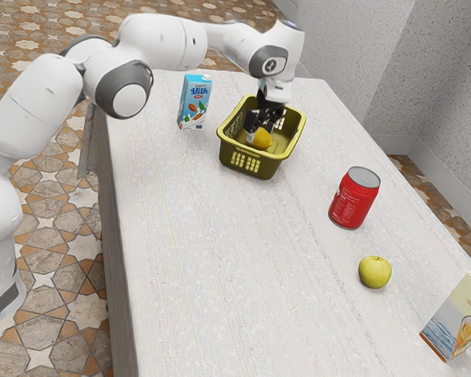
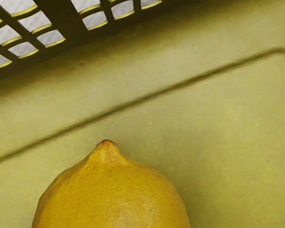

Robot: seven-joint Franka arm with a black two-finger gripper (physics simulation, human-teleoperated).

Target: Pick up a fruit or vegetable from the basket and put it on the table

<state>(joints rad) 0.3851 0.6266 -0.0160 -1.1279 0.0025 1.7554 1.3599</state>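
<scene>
The lemon [image 1: 262, 140] sits on the floor of the yellow-green plastic basket [image 1: 261, 166], near the upper middle of the exterior view, and the black gripper [image 1: 261, 132] is lowered over the rim right at it. Coming in from above makes sense here: the basket's walls rise all round the fruit, so a reach from the side would strike plastic first. Whether the hand is spread or pinching the lemon I cannot tell, as the two overlap at the bottom of the reach. In the wrist view the lemon lies at the lower edge, left of the middle, its pointed end toward the slotted wall at the upper left — so the hand seems well placed for a hold about the fruit's body rather than its tip. The next move, I judge, is to make that hold sure and lift straight up, since drifting sideways could drag the basket along. The almond milk carton [image 1: 195, 102] stands just beside the basket, one more reason to rise first. Lower down, the tabletop [image 1: 220, 259] offers room for setting the lemon down — away from the red soda can [image 1: 353, 200], the yellow-green apple [image 1: 374, 272] and the juice carton [image 1: 457, 318] toward the lower right.
</scene>
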